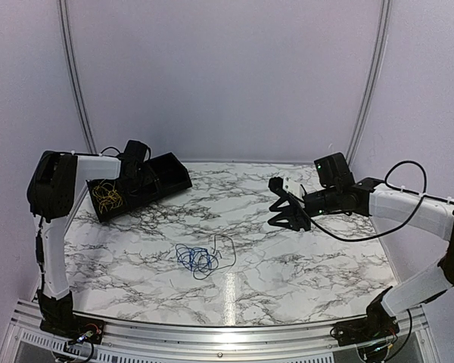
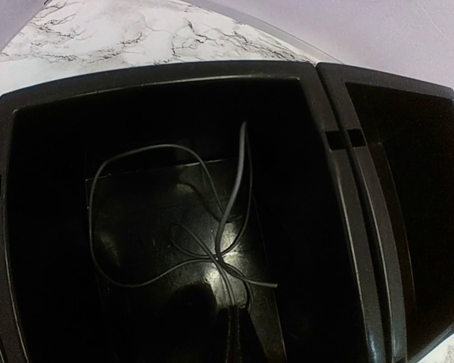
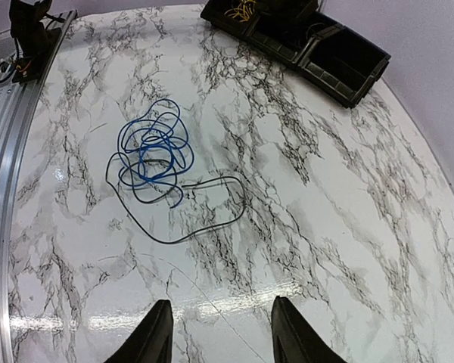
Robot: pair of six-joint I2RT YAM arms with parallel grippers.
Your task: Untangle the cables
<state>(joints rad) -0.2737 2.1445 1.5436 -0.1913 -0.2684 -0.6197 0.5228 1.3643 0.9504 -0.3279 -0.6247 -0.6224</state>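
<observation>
A tangle of blue cable [image 1: 195, 259] and black cable [image 1: 224, 250] lies mid-table; the right wrist view shows the blue cable [image 3: 153, 147] looped over the black cable [image 3: 212, 219]. A yellow cable [image 1: 106, 197] sits in the left compartment of the black bin [image 1: 174, 172]. My left gripper [image 1: 140, 170] reaches into the bin's middle compartment. In the left wrist view it [image 2: 240, 333] is shut above a pale grey-white cable [image 2: 234, 189] that loops across the compartment floor. My right gripper [image 1: 287, 208] hovers open above the table's right side, with nothing between its fingers [image 3: 155, 336].
The bin [image 2: 325, 128] has several compartments and rests tilted at the back left; the one to the right of the pale cable looks dark and empty. A metal rail [image 3: 4, 189] runs along the table's near edge. White walls close in the back.
</observation>
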